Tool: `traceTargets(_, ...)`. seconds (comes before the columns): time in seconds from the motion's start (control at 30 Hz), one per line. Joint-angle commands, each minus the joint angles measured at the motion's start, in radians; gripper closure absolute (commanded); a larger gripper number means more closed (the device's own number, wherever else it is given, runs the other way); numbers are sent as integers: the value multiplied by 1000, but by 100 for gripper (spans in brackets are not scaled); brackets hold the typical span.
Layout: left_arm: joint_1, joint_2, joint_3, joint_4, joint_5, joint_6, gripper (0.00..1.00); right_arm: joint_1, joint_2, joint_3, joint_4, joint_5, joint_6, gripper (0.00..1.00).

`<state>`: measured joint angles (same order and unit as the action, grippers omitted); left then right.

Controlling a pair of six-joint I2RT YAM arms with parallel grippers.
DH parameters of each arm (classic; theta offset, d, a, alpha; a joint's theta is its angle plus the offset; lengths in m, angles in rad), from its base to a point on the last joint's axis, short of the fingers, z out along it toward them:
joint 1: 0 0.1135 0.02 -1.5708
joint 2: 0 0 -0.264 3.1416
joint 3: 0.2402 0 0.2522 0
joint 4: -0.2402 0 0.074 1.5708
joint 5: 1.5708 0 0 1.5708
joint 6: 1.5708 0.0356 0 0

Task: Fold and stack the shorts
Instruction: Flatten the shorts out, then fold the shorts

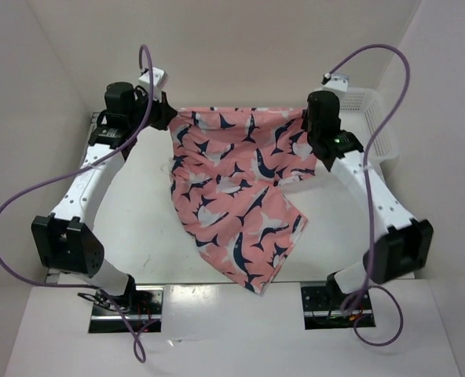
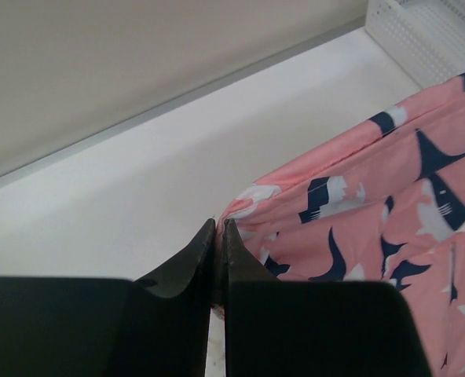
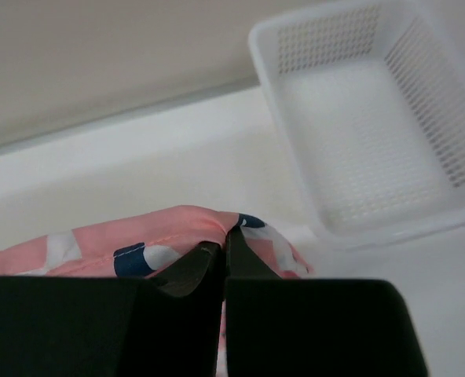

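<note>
On my left, the left gripper [image 2: 218,232] has its jaws closed on one far corner of the shorts [image 1: 232,188]. The wrist view shows its fingertips [image 2: 197,255] pressed together, with the pink edge coming out right at the tips. From there the top edge runs taut across the far side of the table [image 1: 138,220]. The rest drapes toward me, one leg trailing askew to the near edge. On the right, the right gripper [image 3: 223,243] is clamped on the opposite corner, a fold of cloth humped over its tips. The white mesh basket [image 1: 371,118] sits just beyond it, apart from the cloth.

I judge this to be the spreading step before the first fold. To do it well I'd move both arms together, with even tension so neither shallow pinch slips. I'd then drag the cloth flat so the skewed leg straightens before I lay it down.
</note>
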<state>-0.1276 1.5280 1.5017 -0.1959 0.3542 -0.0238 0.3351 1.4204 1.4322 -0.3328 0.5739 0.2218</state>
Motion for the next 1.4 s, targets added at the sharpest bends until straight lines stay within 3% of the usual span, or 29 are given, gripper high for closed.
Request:
traceTargets(0.0, 9, 64, 49, 137, -17, 24, 100, -77, 133, 40, 109, -220, 83, 99)
traceTargets(0.13, 9, 156, 69, 193, -40, 24, 100, -116, 329, 129, 141, -269, 119, 99)
traceTargets(0.37, 9, 348, 210, 222, -49, 24, 100, -174, 636, 442, 68, -318, 129, 99)
traceTargets(0.57, 19, 486, 363, 233, 11, 24, 100, -197, 650, 465, 40, -365, 139, 99)
traceTargets(0.9, 28, 528, 382, 161, 114, 24, 100, -128, 264, 96, 31, -425, 137, 99)
traceTargets(1.07, 37, 491, 315, 141, 140, 24, 100, -79, 97, -16, -32, -434, 99, 99)
traceTargets(1.27, 37, 433, 263, 113, 183, 24, 100, -25, -130, -177, -72, -564, 16, 99)
traceTargets(1.37, 48, 391, 198, 113, 193, 24, 100, 57, -228, -219, -119, -601, -27, 99)
